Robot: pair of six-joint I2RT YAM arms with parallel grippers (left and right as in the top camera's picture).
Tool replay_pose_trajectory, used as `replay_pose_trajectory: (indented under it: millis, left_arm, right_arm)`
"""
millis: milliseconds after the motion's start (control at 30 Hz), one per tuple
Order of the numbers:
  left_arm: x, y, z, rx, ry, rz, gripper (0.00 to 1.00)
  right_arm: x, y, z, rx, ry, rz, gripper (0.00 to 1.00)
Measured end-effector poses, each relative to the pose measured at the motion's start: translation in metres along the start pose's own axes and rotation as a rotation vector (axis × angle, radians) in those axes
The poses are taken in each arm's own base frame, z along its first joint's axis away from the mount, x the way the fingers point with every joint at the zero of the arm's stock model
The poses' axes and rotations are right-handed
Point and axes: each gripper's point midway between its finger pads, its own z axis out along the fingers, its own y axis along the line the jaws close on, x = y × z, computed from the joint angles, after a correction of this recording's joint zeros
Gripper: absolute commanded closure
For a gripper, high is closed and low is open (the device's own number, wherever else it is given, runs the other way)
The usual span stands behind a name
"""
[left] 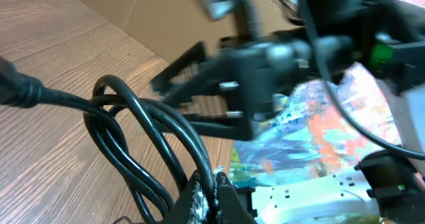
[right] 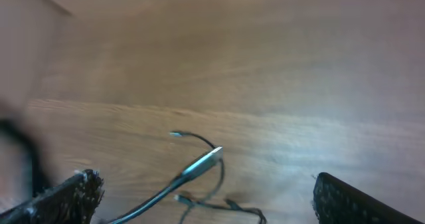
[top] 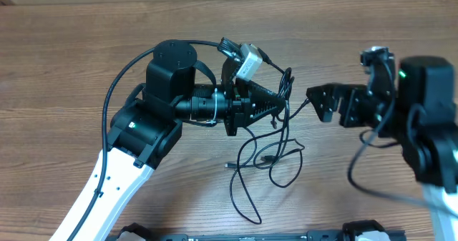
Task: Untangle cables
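Cables (left: 159,126) hang from clamped left hand (top: 283,98); right hand (top: 316,102) spread wide nearby.

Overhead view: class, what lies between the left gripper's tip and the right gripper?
In the overhead view, thin black cables, pinched by the left gripper, loop across that gap before the right gripper.

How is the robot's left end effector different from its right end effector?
The left end effector is pinched shut on the cables, while the right end effector is spread wide open. The left end effector has black cords trailing from it down toward the table; the right end effector holds nothing. Both are black and point toward each other above the wood.
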Motion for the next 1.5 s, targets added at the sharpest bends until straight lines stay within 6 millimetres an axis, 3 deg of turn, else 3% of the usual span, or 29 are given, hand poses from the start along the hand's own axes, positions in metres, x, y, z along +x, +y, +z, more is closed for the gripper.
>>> replay_pose_trajectory:
  millis: [100, 233, 433, 733, 1133, 1500]
  left_arm:
    - [0.000, 0.000, 0.000, 0.000, 0.000, 0.000, 0.96]
    - [0.000, 0.000, 0.000, 0.000, -0.001, 0.000, 0.96]
    - [0.000, -0.005, 0.003, 0.015, 0.000, -0.003, 0.96]
    - [0.005, -0.032, 0.019, 0.092, 0.021, 0.039, 0.96]
    - [0.004, -0.031, 0.020, 0.086, 0.018, 0.039, 0.96]
    - [-0.003, -0.013, 0.020, -0.019, -0.022, -0.010, 0.96]
  right_arm:
    - [-0.004, 0.011, -0.019, -0.032, -0.069, -0.041, 0.00]
    - [-0.007, 0.018, -0.029, -0.051, -0.107, -0.064, 0.00]
    - [-0.007, 0.018, -0.026, -0.055, -0.100, -0.064, 0.00]
    - [-0.007, 0.015, -0.018, -0.052, -0.075, -0.055, 0.00]
    - [-0.003, 0.013, -0.015, -0.046, -0.050, -0.044, 0.00]
    - [0.003, 0.012, -0.015, -0.046, -0.026, -0.056, 0.00]
